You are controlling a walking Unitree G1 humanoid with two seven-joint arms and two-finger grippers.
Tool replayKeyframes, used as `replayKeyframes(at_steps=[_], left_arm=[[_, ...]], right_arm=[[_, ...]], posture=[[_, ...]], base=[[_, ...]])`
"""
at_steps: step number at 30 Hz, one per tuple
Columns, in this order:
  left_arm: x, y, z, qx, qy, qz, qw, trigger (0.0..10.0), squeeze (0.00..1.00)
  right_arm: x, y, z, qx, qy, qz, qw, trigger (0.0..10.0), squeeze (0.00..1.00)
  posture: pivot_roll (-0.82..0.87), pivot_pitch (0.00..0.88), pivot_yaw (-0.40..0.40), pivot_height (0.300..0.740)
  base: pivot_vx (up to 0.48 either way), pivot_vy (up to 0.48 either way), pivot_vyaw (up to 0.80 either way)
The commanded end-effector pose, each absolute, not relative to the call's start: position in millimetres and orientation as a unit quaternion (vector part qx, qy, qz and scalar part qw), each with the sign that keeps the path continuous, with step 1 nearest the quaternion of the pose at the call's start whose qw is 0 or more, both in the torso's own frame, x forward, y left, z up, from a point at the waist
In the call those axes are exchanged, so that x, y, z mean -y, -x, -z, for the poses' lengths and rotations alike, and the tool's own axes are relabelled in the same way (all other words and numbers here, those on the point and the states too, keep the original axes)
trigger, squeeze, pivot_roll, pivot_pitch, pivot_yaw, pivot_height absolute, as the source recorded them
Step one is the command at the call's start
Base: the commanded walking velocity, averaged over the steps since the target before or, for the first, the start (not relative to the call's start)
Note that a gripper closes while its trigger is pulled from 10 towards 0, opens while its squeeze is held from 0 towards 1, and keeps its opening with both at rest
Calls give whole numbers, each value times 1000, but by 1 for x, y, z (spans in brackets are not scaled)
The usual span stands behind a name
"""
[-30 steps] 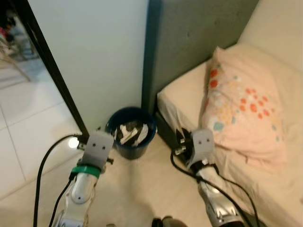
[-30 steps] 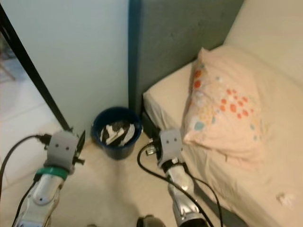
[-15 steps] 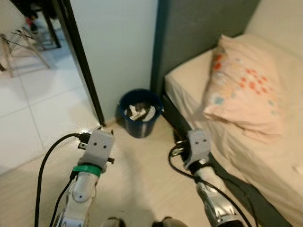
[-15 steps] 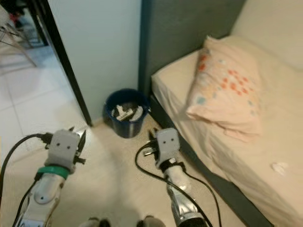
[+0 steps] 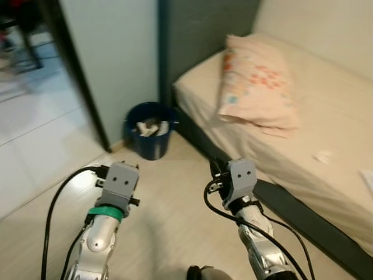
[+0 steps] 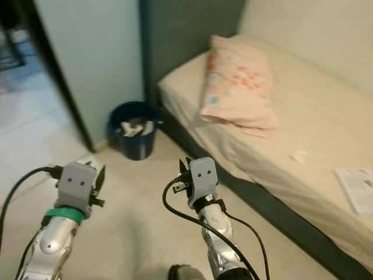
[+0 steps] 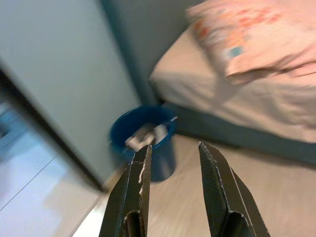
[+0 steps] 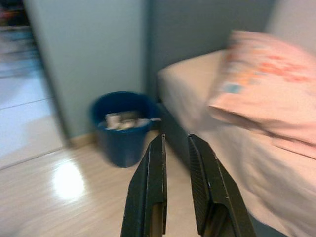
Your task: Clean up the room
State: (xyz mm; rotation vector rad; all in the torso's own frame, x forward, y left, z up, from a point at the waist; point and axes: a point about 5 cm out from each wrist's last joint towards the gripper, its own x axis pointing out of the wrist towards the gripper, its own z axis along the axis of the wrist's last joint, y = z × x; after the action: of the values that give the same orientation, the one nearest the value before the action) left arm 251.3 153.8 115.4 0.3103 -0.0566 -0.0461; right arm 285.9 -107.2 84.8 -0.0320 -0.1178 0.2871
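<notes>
The main risk lies in the bed [image 6: 303,116] along the right: its dark base rail runs close beside the right arm, and a careless swing toward the mattress could clip that edge or drag the arm's trailing cable across it. The floor [image 6: 134,216] is pale, glossy board, likely slick underfoot, so reaching over the mattress could unsettle the robot's balance. A doorway at far left opens onto white tile.

On the bed, a peach pillow [image 6: 236,81] with orange dots lies at the far end. The blue bin [image 6: 131,135], part full of scraps, stands on the floor in the corner between wall and bed. A sheet of paper [image 6: 356,188] lies near the mattress edge at right, and a small white crumpled scrap [image 6: 299,156] sits between it and the pillow; either is slight and could slip from a poor pinch.

The left hand [image 7: 170,168] hangs empty, fingers apart. The right hand [image 8: 175,158] is also empty, fingers a little apart.
</notes>
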Motion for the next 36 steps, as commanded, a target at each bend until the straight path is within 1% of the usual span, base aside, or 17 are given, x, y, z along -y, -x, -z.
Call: replayKeyframes(at_steps=[1, 24, 36], left_arm=[[-154, -250, -112, 18, -151, 27, 988, 10000, 0], [-151, -252, -109, 12, -141, 46, 989, 10000, 0], [-146, -258, -116, 27, -144, 52, 988, 10000, 0]], right_arm=[[107, -284, -79, 43, 11, -142, 989, 10000, 0], [108, -283, -79, 43, 10, -139, 989, 10000, 0], [109, -284, -80, 45, 9, -136, 990, 10000, 0]], posture=[[-21, 73, -12, 740], [-29, 74, -9, 740], [-35, 75, -6, 740]], base=[[0, 0, -800], [0, 0, -798], [0, 0, -800]])
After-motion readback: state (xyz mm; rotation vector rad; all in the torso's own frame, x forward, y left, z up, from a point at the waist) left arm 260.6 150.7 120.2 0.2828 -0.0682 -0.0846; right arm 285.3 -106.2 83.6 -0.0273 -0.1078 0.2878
